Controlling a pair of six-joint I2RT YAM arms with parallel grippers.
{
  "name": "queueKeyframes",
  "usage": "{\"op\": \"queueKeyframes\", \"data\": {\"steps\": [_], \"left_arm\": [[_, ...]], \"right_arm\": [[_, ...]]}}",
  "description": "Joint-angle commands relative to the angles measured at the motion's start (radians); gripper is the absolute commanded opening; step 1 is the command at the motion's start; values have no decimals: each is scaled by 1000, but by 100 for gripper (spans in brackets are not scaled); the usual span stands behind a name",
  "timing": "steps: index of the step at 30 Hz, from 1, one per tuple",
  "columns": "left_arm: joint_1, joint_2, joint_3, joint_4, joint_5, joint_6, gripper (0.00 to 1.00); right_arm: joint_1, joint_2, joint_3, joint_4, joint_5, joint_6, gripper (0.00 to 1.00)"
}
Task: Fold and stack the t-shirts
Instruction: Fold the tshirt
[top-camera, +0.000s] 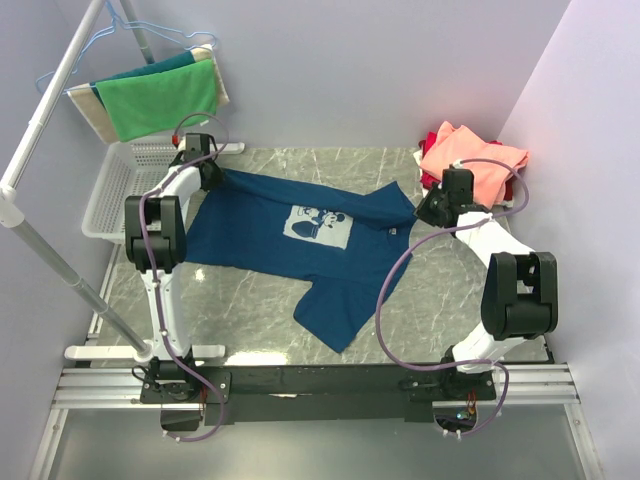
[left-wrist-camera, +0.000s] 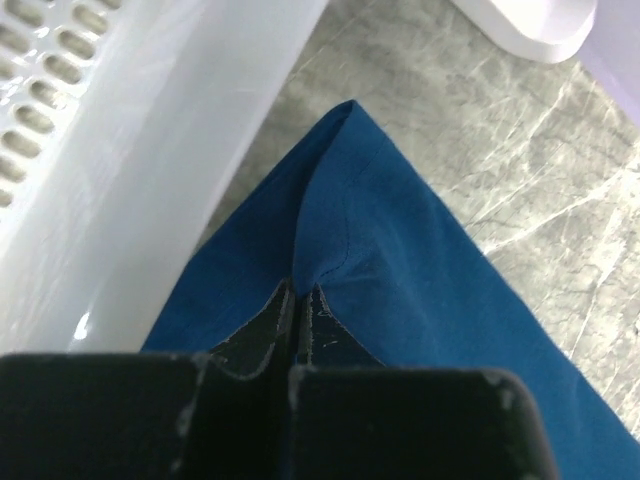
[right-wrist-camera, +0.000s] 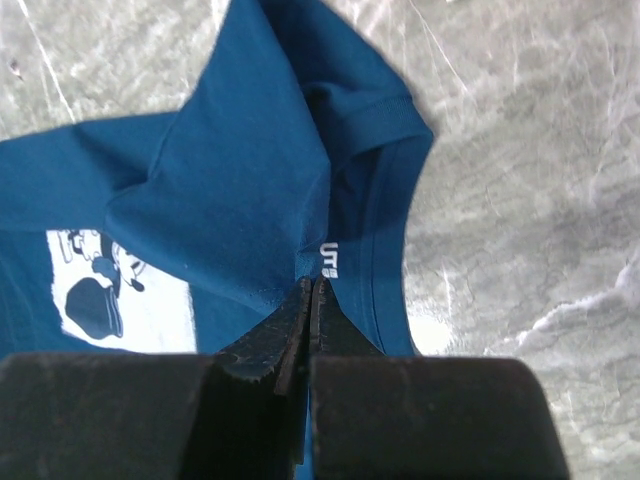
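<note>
A navy-blue t-shirt (top-camera: 260, 235) with a pale cartoon-mouse print (top-camera: 320, 223) lies spread across the marble table, one part trailing toward the near edge. At its far-left corner, beside the basket, my left gripper (top-camera: 215, 172) is shut on the cloth; the left wrist view shows the blue fabric (left-wrist-camera: 400, 250) tented up from the closed tips (left-wrist-camera: 300, 290). My right gripper (top-camera: 425, 212) is shut on the shirt's right end, and the tips (right-wrist-camera: 312, 282) pinch the fabric (right-wrist-camera: 230, 190) next to the collar band. Folded salmon-pink (top-camera: 470, 160) and red (top-camera: 438, 135) t-shirts sit stacked at the far right.
A white mesh basket (top-camera: 115, 190) stands at the far left, its wall (left-wrist-camera: 120, 150) right beside the left gripper. A green cloth (top-camera: 160, 95) hangs from a hanger on a white rack (top-camera: 50, 100) above it. Walls close in on both sides.
</note>
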Motion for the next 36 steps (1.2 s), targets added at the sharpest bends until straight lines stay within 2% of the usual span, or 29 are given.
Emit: {"op": "queueKeyframes", "data": {"steps": [1,14,34,35,36], "left_arm": [[25,-71,-46,-41,-78,-30,1],[23,-163,-132,-49,-148,-39,1],[20,-131,-140,-141,-219,-53,1],[20,-124,-131,-149,-214,-47,2],[20,-118,-125,-155,-211,-47,8]], "right_arm": [[4,-48,-8,-1,6,16,0],[6,-58,-19,-7,24,31,0],[6,-130,-102,-37,24,47,0],[6,-122,-104,-40,12,50,0],[8,-116,-104,-45,10,50,0]]}}
